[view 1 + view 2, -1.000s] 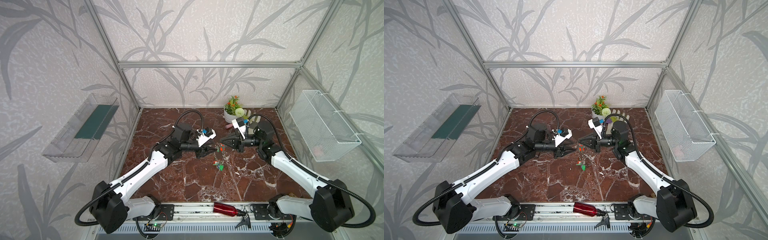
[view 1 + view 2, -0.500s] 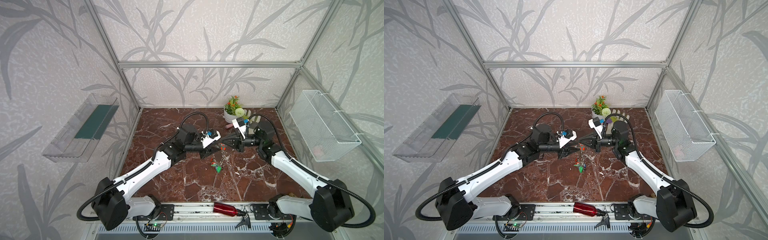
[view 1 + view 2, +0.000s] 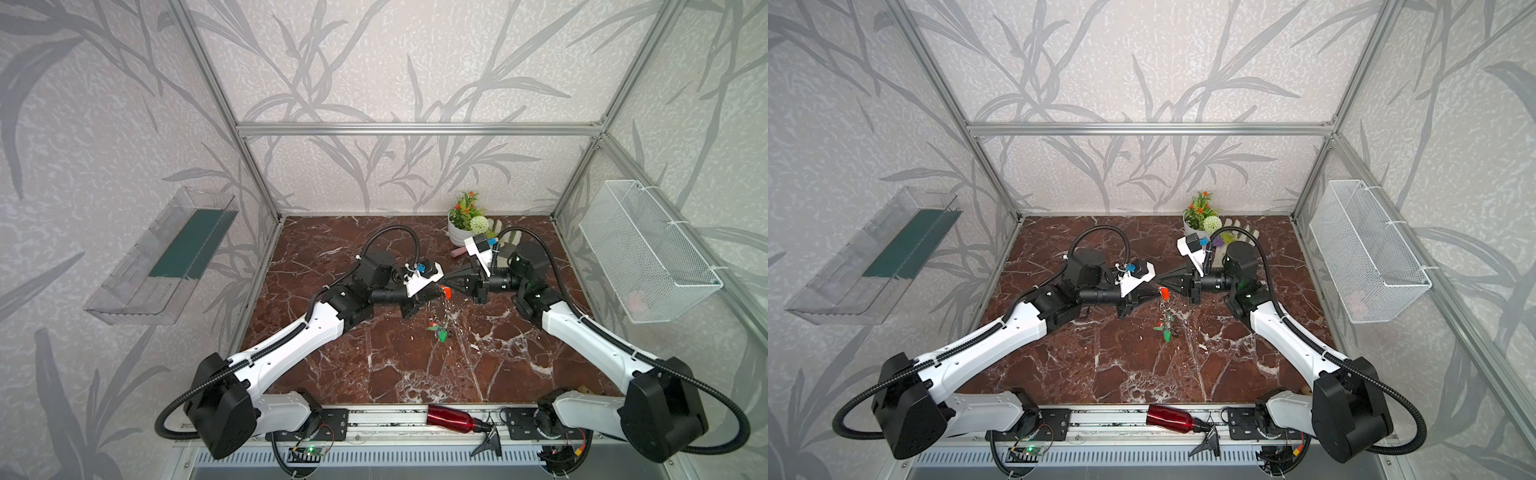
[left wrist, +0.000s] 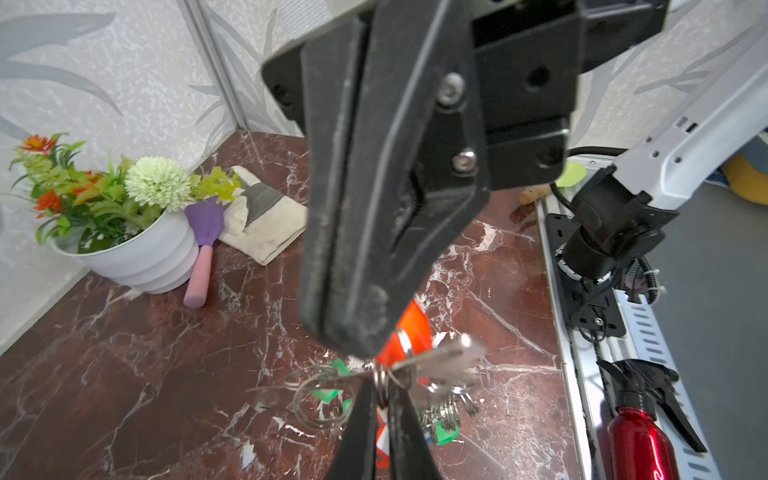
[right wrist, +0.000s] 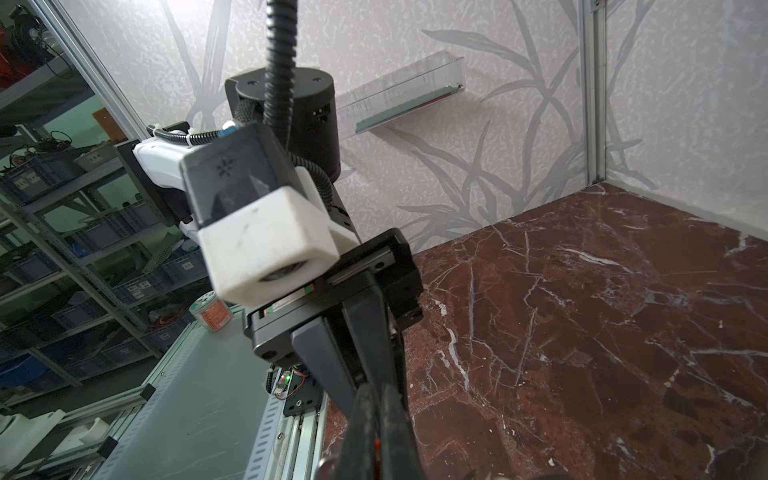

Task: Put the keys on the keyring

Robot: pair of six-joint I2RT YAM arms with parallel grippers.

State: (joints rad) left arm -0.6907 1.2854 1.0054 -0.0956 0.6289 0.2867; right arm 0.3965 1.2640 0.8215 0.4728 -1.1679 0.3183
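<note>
Red-orange plastic marks the meeting point. In both top views the red-orange tag [image 3: 446, 293] hangs in the air above the middle of the marble table [image 3: 374, 365], where the left gripper [image 3: 435, 293] and the right gripper [image 3: 445, 287] come tip to tip along a left-right line. The tag's long axis looks close to upright. Below it a thin string of silver rings [image 3: 1163, 308] drops to the keyring [image 3: 1165, 328], seen here only as a small green-and-silver bunch hanging in the air, just nearer than the tips. No oval plate can be made out. The left wrist view is clearer. The right gripper's jaws are pressed together on the tag's upper end, and the silver key [image 4: 449, 357] sticks out sideways beneath it, roughly level. The left gripper's fingers [image 4: 405, 424] are pinched tight on the small split ring [image 4: 380, 380] that joins key and tag. A larger thin wire ring [image 4: 320, 395], blurred, hangs just beside that pinch, on the side away from the key's blade. The right wrist view shows the right gripper's fingers [image 5: 395, 432] closed with a red sliver between them, and the left gripper pointing straight at them. Both arms are equally near. In my judgement the next move turns on bringing the wire ring to the pinched split ring, with the left arm's grip as the pivot.
</note>
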